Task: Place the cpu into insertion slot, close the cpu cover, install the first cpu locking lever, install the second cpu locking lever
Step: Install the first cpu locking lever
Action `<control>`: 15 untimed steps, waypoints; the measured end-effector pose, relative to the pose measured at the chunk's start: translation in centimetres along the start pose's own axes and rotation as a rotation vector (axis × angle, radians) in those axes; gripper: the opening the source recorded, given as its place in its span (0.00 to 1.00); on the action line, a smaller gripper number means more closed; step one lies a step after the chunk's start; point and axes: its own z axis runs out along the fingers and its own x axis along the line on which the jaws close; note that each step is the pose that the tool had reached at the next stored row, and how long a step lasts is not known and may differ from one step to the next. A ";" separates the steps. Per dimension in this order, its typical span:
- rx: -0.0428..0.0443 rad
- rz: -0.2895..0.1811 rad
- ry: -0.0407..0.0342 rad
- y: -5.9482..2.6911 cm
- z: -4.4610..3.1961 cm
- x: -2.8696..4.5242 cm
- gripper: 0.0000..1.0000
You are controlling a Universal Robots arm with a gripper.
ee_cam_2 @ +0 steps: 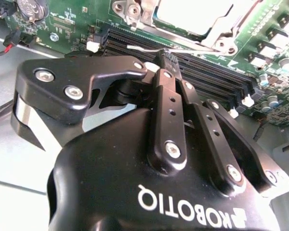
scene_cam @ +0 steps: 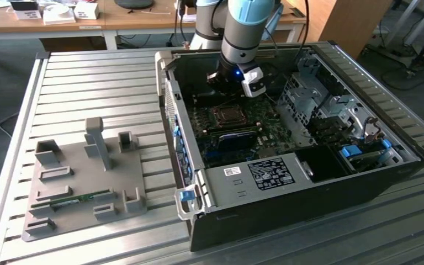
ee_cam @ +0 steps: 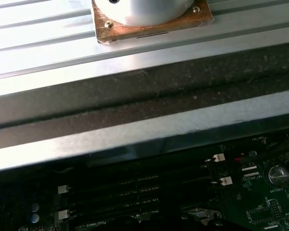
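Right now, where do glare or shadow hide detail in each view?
Second wrist view: glare bleaches the cpu to near white. First wrist view: the table slats are bright, the motherboard lies in deep shadow. Exterior view: even light, though the computer case is dim inside.

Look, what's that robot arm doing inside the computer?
A blue-and-grey robot arm reaches into the open black computer case. Its black gripper, fingers drawn together, hangs over the green motherboard. The small grey metal chip already sits in place under the silver frame cover. The fingers end beside a thin silver wire lever; I can't tell if they touch.
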 end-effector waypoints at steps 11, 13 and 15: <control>0.0000 0.002 -0.0005 0.02 0.14 -0.25 0.11; 0.0000 0.002 -0.0007 0.02 0.15 -0.25 0.11; 0.0000 0.004 -0.0011 0.02 0.15 -0.25 0.11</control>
